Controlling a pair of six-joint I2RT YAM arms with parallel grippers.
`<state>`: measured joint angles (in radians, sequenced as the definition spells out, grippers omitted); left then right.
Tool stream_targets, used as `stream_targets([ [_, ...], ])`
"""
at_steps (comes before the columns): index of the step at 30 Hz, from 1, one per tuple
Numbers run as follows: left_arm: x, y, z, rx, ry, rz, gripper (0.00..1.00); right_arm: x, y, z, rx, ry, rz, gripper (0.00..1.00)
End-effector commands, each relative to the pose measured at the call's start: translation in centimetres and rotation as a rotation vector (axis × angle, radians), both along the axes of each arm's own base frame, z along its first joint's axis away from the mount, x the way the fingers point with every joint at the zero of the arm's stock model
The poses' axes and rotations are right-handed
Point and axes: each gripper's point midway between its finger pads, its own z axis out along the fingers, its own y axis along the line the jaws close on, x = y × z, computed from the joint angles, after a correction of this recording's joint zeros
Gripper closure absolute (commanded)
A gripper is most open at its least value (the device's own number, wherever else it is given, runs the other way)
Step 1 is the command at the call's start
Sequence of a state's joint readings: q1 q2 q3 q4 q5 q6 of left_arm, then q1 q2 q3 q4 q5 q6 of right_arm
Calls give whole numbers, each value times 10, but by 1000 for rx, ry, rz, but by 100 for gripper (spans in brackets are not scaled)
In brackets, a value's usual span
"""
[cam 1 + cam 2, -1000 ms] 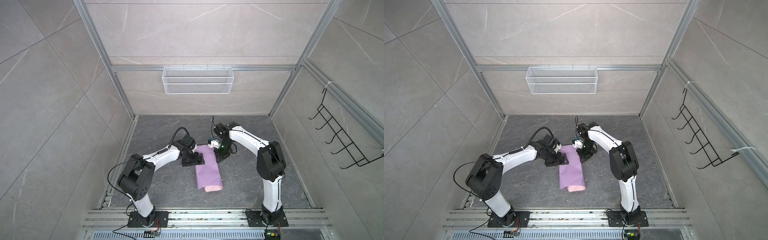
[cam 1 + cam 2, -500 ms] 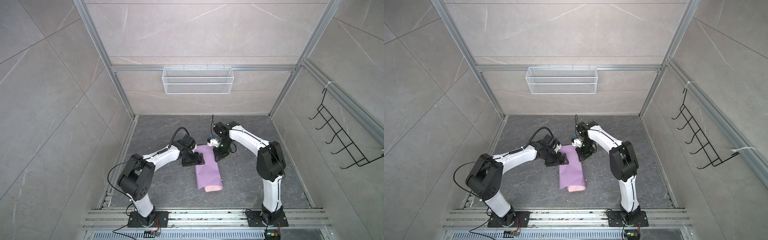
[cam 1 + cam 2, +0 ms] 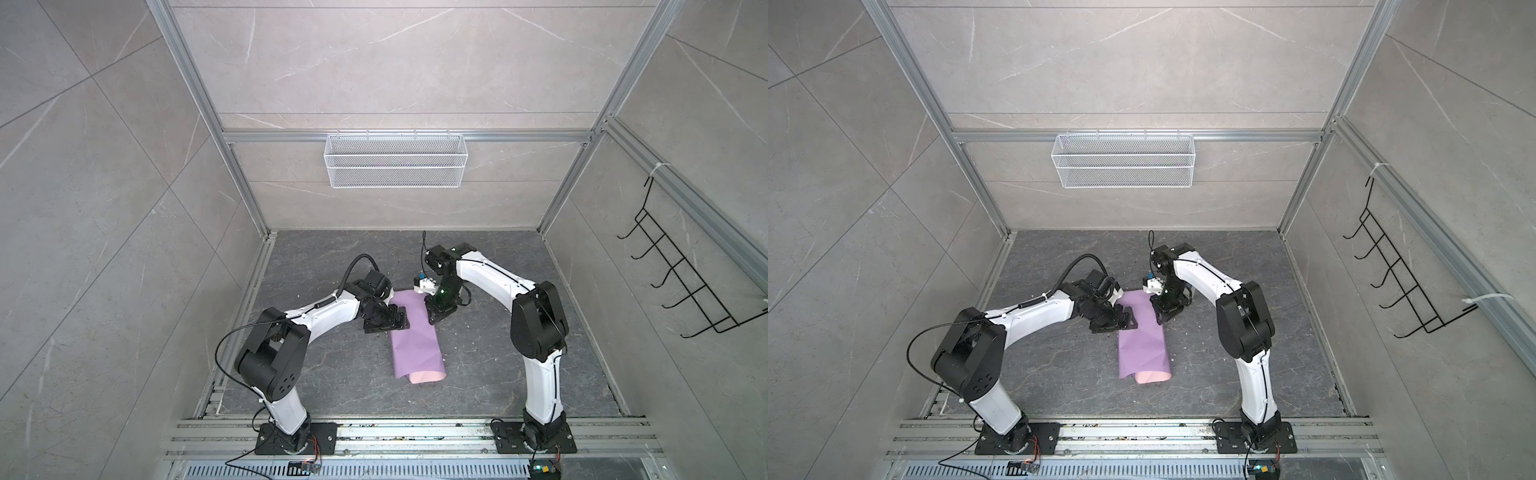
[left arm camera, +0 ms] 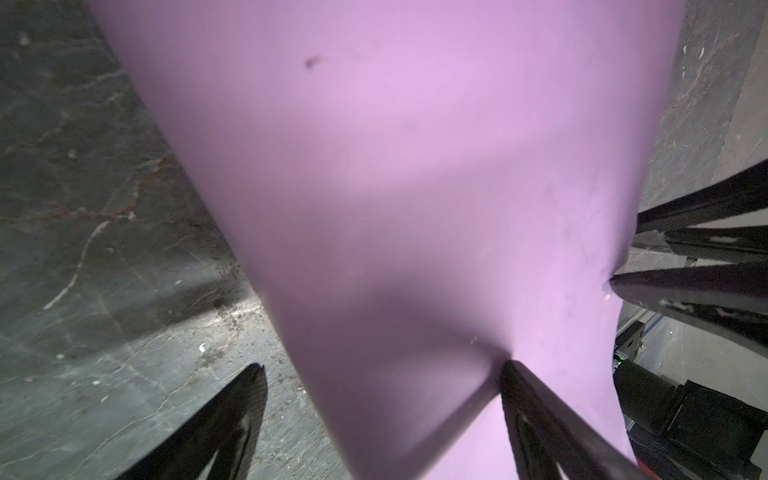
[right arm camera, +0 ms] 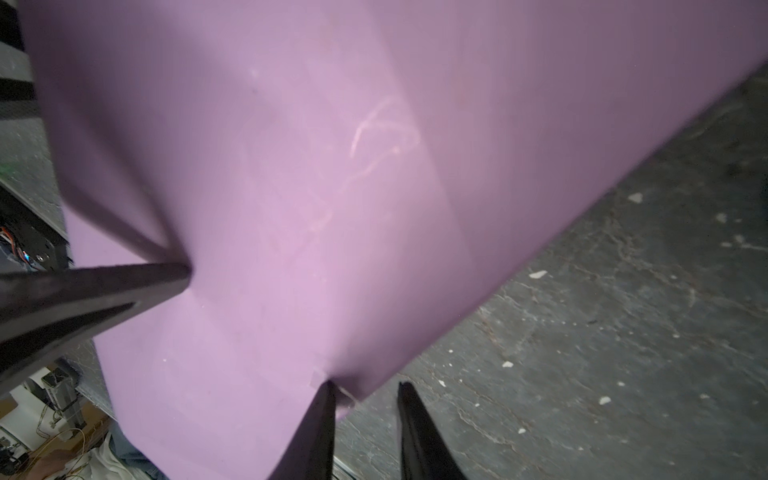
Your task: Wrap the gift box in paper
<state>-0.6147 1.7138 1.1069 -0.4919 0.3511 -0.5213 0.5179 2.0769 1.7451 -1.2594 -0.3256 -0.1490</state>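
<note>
The left gripper [image 4: 384,365], spread wide, rests one fingertip [image 4: 524,388] on the lilac paper [image 3: 415,336], whose far right edge the right gripper [image 5: 366,386], narrowly parted, touches.

The dark grey, veined counter [image 3: 316,374] carried one long bundle of lilac paper [image 3: 415,345]. It lay flat between the left hand [image 3: 404,320] and the right hand [image 3: 432,330], with one long edge touching each. The end farthest from both hands curled over, showing a pale pink face. Small white crumbs [image 5: 538,274] lay scattered on the bare counter just beside the right hand.
</note>
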Motion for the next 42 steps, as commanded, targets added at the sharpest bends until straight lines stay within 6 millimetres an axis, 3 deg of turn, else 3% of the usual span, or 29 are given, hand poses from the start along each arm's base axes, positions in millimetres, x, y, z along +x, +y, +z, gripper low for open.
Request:
stream_targets([
  [1,-13,31,-40,178,43,9,11,4,0,-9,-34,4,-9,70],
  [20,-12,30,-40,175,41,9,11,6,-7,-15,-79,-6,-22,61],
  [30,-12,29,-39,175,41,8,11,7,-9,-19,-91,-4,-28,50],
  [36,-11,29,-40,175,40,7,11,11,-10,-10,-76,-27,-36,29],
  [42,-12,29,-41,176,41,7,11,11,-8,-10,-61,-22,-37,26],
])
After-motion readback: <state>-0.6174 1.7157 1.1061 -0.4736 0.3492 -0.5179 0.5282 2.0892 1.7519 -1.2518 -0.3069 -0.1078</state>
